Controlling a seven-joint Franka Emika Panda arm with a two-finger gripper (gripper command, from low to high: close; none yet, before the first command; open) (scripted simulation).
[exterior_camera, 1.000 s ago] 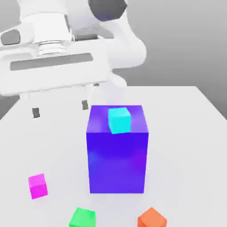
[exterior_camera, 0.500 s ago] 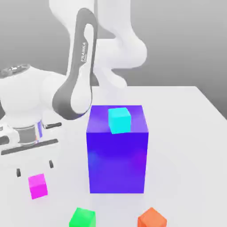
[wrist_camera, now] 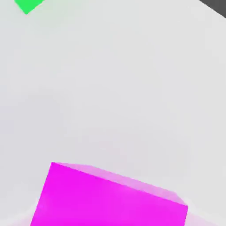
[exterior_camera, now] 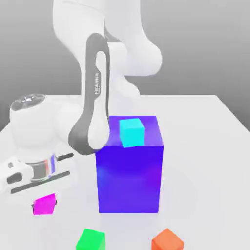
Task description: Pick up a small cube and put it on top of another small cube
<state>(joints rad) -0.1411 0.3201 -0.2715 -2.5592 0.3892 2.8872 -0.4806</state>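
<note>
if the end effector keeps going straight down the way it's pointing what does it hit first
Most likely the table: the magenta cube is already between the fingers in the exterior view, and the cube looms close in the hand view. The table lies beneath.

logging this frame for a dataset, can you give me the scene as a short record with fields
surface: white table
large block: blue-purple block, mid-table
on the block: cyan cube, resting on its top
magenta cube: magenta cube on the table, at the exterior view's left of the block, directly under the hand
green cube: green cube at the front edge
orange cube: orange cube at the front edge, to the exterior view's right of the green one
gripper: gripper low around the magenta cube
</note>
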